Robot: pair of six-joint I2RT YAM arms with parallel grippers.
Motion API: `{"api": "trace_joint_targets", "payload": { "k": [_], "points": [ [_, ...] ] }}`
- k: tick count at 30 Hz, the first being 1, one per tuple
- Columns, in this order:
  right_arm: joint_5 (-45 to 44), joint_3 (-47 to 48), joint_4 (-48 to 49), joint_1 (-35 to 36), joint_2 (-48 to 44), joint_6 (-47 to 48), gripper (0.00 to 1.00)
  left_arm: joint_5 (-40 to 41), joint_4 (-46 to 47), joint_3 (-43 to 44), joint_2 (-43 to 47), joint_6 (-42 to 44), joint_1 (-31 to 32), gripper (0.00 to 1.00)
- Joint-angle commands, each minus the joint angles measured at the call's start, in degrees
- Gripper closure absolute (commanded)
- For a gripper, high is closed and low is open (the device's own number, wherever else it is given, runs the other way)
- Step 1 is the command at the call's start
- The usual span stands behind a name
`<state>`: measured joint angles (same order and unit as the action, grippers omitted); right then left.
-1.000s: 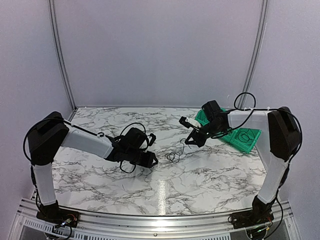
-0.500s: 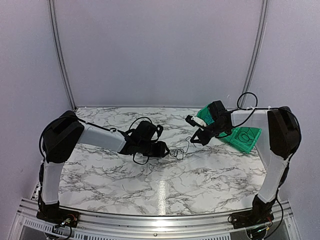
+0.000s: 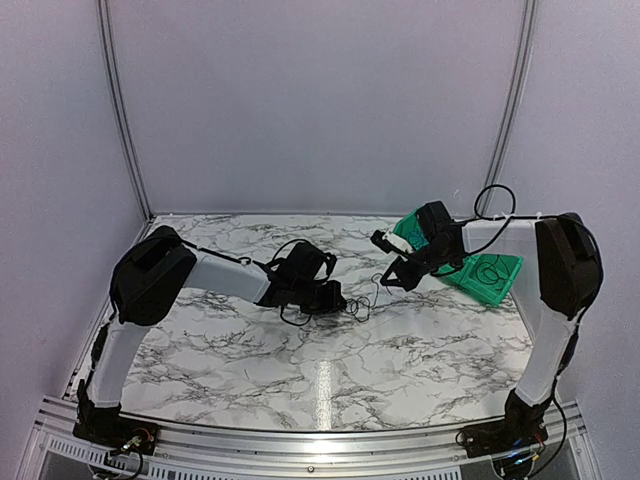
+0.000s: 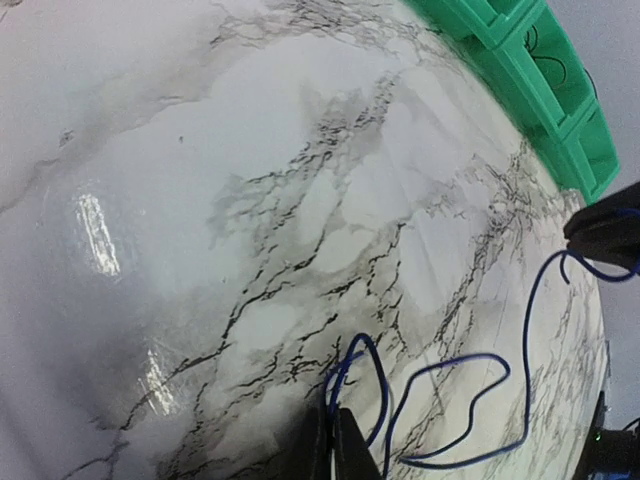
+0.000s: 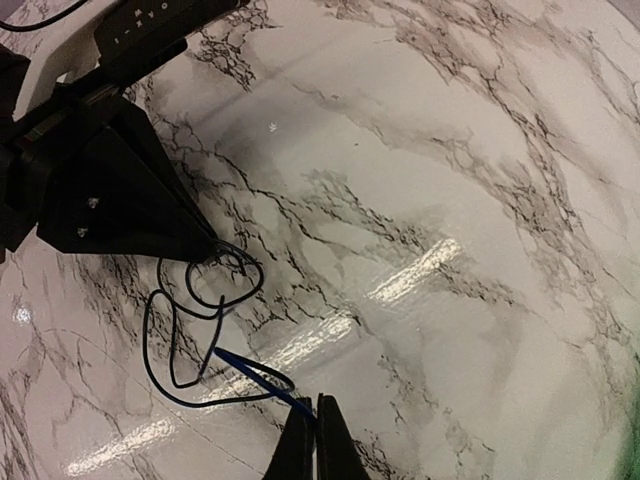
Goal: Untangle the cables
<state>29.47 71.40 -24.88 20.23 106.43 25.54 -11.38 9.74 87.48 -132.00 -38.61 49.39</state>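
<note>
The cables (image 3: 362, 300) are thin wires in loose loops on the marble table, between the two grippers. My left gripper (image 3: 342, 300) is at their left side. In the left wrist view its jaws (image 4: 331, 412) are shut on a loop of the blue cable (image 4: 452, 365). My right gripper (image 3: 384, 282) is at the right side, shut (image 5: 314, 400) on an end of the blue cable (image 5: 250, 365). Darker loops (image 5: 160, 370) lie on the table between that end and the left gripper's black body (image 5: 110, 190).
A green tray (image 3: 490, 275) with compartments lies at the back right of the table (image 3: 420, 350), partly under the right arm; its rim (image 4: 520, 70) also shows in the left wrist view. White walls stand behind and beside the table.
My left arm has reached right to the cables and its jaws have shut on the blue loop. The right gripper shifted slightly to the right and is moving now.
</note>
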Motion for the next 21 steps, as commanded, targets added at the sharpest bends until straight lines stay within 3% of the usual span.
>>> {"api": "trace_joint_targets", "payload": {
  "k": [1,5,12,17,21],
  "points": [
    [1.65,0.86,-1.12,0.07,-5.73,-0.21,1.0,1.97,-2.87,0.48,-0.53,0.82,-1.02,1.0],
    [1.72,0.41,-2.21,-0.57,-14.72,-0.06,1.0,6.57,-1.31,-6.11,4.46,1.74,-3.9,1.0],
    [-5.75,-4.46,2.16,-3.82,-32.07,-0.25,1.0,8.85,-0.16,-16.53,11.27,3.51,-8.95,1.0],
    [-10.22,-2.98,0.18,-7.6,-35.31,0.72,1.0,9.84,-0.5,-19.61,13.58,5.59,-9.4,1.0],
    [-8.15,-3.63,0.01,-12.25,-35.16,-1.15,1.0,10.12,-0.14,-20.77,13.81,5.64,-9.4,1.0]
  ]
}}
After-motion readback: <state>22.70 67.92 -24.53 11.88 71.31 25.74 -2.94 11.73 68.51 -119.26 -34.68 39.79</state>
